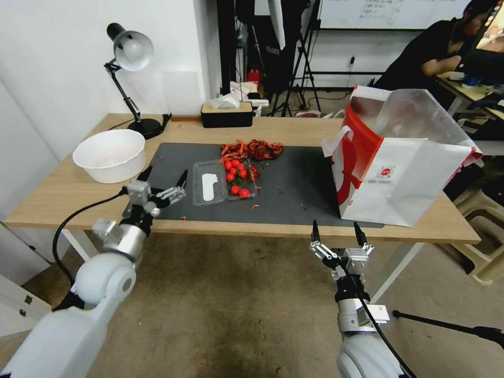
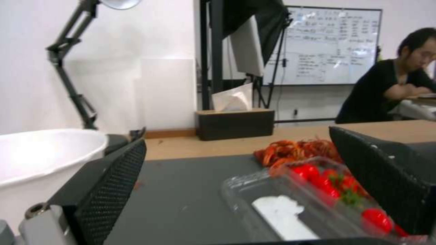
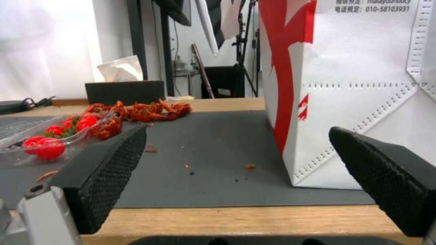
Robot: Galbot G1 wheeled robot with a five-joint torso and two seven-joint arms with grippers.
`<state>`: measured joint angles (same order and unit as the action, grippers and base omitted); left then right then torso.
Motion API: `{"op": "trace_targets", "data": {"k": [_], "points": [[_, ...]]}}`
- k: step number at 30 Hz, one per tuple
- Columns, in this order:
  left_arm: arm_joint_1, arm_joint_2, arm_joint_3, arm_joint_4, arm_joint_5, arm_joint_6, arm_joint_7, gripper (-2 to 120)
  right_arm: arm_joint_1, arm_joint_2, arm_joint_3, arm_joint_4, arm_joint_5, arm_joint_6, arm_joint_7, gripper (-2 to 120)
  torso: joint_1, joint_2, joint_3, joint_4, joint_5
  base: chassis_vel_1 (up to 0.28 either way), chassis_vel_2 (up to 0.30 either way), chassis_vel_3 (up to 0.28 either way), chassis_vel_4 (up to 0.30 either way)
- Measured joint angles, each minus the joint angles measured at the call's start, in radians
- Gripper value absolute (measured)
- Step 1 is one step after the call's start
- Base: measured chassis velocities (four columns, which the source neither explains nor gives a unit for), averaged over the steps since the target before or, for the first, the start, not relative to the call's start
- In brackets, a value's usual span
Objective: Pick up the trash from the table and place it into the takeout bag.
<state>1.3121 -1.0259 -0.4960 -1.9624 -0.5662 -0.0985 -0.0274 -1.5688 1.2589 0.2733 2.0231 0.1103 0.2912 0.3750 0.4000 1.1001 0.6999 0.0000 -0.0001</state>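
Note:
The trash is a clear plastic clamshell (image 1: 223,182) holding red cherry tomatoes, plus a pile of red crayfish shells (image 1: 252,149) just behind it, both on the dark grey mat (image 1: 299,191) of the table (image 1: 294,128). The white and red takeout bag (image 1: 404,163) stands open at the mat's right end, its foil lining showing. My left gripper (image 1: 164,176) hovers open over the mat's left edge, a short way left of the clamshell (image 2: 281,200). Open too, my right gripper (image 1: 336,227) hangs at the table's front edge, left of the bag's (image 3: 363,102) front corner.
A big white bowl (image 1: 109,155) sits on the table's left end, close to my left arm. A black desk lamp (image 1: 131,79) and a dark tissue box (image 1: 227,114) stand along the back edge. Small red crumbs dot the mat between clamshell and bag.

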Motion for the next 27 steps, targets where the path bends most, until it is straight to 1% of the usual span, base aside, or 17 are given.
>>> {"op": "trace_targets", "data": {"k": [4,5,6,8,12,14,18,27], "points": [[0.046,-0.021,-0.031,-0.013,0.025,-0.022,-0.004,100,-0.001,0.003,0.0,0.001,-0.001,0.002,0.0,100,0.0,0.0,0.0,-0.0001,0.0001,0.0,0.0,0.0,0.0],[0.068,-0.029,-0.041,-0.02,0.04,-0.031,-0.017,100,-0.001,0.005,0.0,0.001,-0.001,0.002,0.001,100,0.0,0.0,0.0,0.0,0.0001,0.0,0.0,0.0,0.0],[0.068,-0.029,-0.041,-0.02,0.04,-0.031,-0.017,100,-0.001,0.005,0.0,0.001,-0.001,0.002,0.001,100,0.0,0.0,0.0,0.0,0.0001,0.0,0.0,0.0,0.0],[0.104,-0.037,-0.052,-0.028,0.061,-0.054,-0.025,100,-0.004,0.007,0.0,0.002,-0.003,0.003,0.002,100,0.0,0.0,0.0,-0.0002,0.0002,0.0,0.0,0.0,0.0],[0.14,-0.045,-0.054,-0.035,0.072,-0.073,-0.028,100,-0.008,0.007,0.001,0.005,-0.004,0.004,0.005,100,0.0,0.0,0.0,0.0,0.0002,0.0,0.0,0.0,0.0],[0.176,-0.056,-0.051,-0.035,0.086,-0.093,-0.029,100,-0.013,0.005,0.004,0.008,-0.004,0.005,0.008,100,0.0,0.0,0.0,0.0,0.0001,0.0,0.0,0.0,0.0],[0.207,-0.064,-0.042,-0.035,0.097,-0.104,-0.03,100,-0.018,0.003,0.006,0.008,-0.004,0.008,0.01,100,0.0,0.0,0.0,0.0,0.0001,0.0,0.0,0.0,0.0],[0.215,-0.074,-0.024,-0.008,0.107,-0.123,-0.028,100,-0.016,0.004,0.006,0.0,-0.004,0.014,0.012,100,0.0,0.0,0.0,-0.0001,0.0002,0.0,0.0,0.0,0.0]]}}
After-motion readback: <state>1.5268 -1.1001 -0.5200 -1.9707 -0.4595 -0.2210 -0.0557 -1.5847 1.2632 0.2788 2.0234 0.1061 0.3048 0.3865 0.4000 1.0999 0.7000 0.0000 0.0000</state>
